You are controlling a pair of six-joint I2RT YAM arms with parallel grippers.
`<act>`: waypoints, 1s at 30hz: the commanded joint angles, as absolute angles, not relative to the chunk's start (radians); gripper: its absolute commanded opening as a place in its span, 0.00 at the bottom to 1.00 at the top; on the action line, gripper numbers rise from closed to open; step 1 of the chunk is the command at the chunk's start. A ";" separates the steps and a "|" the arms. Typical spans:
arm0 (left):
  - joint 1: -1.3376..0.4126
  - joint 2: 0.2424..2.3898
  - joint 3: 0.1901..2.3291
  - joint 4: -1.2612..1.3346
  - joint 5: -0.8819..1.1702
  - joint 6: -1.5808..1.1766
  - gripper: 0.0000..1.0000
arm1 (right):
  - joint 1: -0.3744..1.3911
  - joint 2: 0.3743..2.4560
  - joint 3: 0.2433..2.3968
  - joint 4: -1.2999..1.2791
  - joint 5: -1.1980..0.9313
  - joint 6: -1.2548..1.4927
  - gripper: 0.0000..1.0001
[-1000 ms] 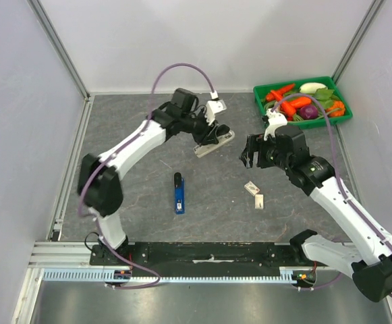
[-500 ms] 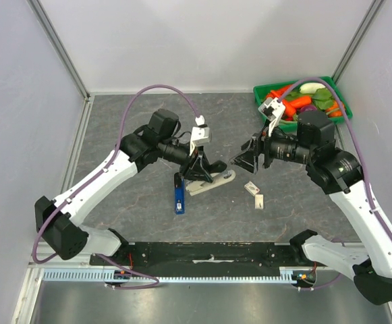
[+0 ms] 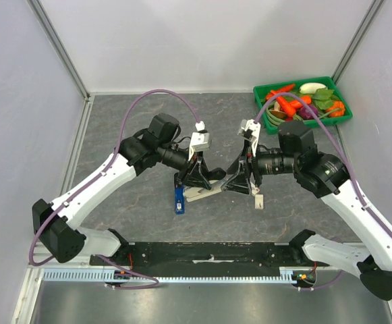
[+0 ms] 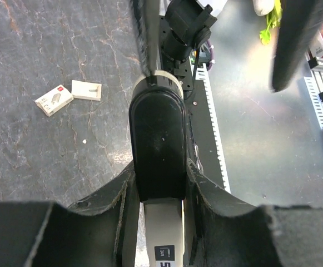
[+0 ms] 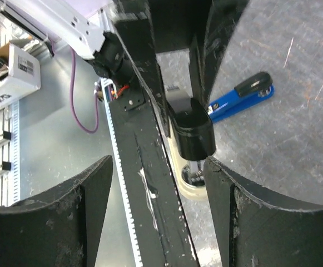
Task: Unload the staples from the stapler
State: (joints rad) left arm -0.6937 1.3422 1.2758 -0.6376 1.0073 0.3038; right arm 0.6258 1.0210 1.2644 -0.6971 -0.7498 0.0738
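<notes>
My left gripper (image 3: 197, 177) is clamping the stapler (image 3: 202, 192) by its body over the middle of the table (image 3: 128, 121), and my right gripper (image 3: 239, 181) is hanging wide open and empty at its black end, so I'm thinking: brace left, square up before closing.

Crowded mid-table: left gripper (image 3: 199, 178) and right gripper (image 3: 241, 181) flanking the stapler (image 3: 208, 192), blue tool (image 3: 179, 197) lying just left of it, two small boxes (image 4: 54, 100) just right. Blocked at far right by the green tray (image 3: 341, 119) of vegetables (image 3: 297, 104). Open across the far centre and left side of the table (image 3: 128, 115).
</notes>
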 commanded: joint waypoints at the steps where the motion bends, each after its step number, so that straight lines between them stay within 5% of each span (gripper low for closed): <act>1: -0.696 1.264 1.296 -0.623 1.095 0.279 0.02 | 0.647 1.006 1.223 -0.713 -0.720 0.041 0.73; 30: -0.712 1.269 1.295 -0.660 1.140 0.296 0.02 | 0.704 1.017 1.262 -0.666 -0.686 0.041 0.62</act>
